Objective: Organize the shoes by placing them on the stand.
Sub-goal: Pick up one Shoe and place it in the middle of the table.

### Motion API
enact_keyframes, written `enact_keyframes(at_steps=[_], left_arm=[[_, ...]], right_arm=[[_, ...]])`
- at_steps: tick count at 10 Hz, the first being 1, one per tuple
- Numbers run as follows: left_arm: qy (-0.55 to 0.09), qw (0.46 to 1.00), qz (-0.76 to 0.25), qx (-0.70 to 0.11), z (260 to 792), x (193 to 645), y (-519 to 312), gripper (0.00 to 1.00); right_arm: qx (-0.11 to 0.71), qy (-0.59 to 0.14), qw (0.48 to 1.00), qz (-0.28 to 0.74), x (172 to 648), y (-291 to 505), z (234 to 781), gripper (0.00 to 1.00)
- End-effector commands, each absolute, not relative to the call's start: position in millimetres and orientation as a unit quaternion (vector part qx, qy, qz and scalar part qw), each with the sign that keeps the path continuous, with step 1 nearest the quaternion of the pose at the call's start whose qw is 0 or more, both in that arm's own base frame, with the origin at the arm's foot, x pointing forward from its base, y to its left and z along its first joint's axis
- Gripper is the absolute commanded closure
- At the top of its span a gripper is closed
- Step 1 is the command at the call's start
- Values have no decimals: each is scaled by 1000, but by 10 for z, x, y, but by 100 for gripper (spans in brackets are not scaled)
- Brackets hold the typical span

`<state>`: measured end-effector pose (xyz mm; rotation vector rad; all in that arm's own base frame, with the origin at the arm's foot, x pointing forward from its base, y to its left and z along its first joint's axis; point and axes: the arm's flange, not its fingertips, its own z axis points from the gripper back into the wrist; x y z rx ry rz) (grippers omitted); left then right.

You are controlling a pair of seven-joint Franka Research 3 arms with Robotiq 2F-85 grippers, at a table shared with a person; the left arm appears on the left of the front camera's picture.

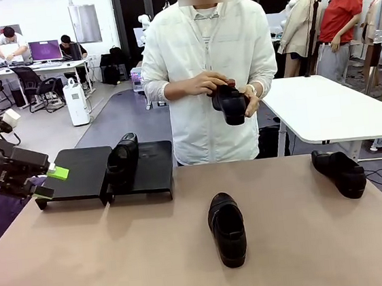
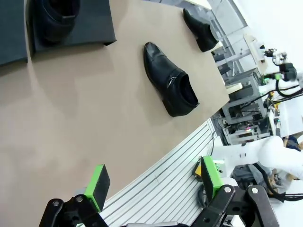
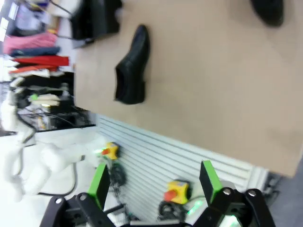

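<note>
Two low black platforms form the stand [image 1: 78,174] at the table's far left. One black shoe [image 1: 121,158] sits where the two platforms meet. A second shoe [image 1: 227,229] lies mid-table, heel towards me, and a third [image 1: 340,172] lies at the far right. The person across the table holds a fourth shoe [image 1: 229,105] in both hands. My left gripper [image 1: 50,183] hangs open and empty beside the stand's left end. In the left wrist view the left gripper [image 2: 154,179] is open above the table's near edge, far from the middle shoe [image 2: 170,85]. My right gripper [image 3: 154,182] is open and empty, off the table's near edge.
The tan tabletop [image 1: 108,261] has free room at the front left and front right. The stand's left platform is bare. Below the table edge are white slatted panels [image 3: 156,156] with a yellow and red button box [image 3: 177,191]. A white table [image 1: 324,112] stands behind at the right.
</note>
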<state>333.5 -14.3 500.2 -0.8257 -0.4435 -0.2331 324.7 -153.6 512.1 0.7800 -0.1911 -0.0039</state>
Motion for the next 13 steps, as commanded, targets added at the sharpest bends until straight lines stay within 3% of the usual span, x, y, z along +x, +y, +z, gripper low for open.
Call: enact_keyframes(at_steps=[1, 4, 5, 6, 9, 13], left_arm=[[-216, 882, -108, -405, 5010, 3326, -139, 0], [-216, 882, -108, -405, 5010, 3326, -139, 0], [-216, 882, -108, -405, 5010, 3326, -139, 0], [-216, 882, -108, -405, 5010, 3326, -139, 0], [-216, 882, -108, -405, 5010, 3326, -139, 0], [-216, 882, -108, -405, 5010, 3326, -139, 0]], right_arm=[[251, -74, 965, 34, 4354, -1409, 5119, 0], [127, -115, 982, 75, 4946, -1037, 5086, 0], [125, -136, 980, 70, 4884, -946, 5108, 0], [165, -103, 977, 90, 5036, -979, 5023, 0], [145, -113, 979, 92, 5080, -995, 5037, 0], [104, -60, 984, 130, 5979, -926, 4785, 0]])
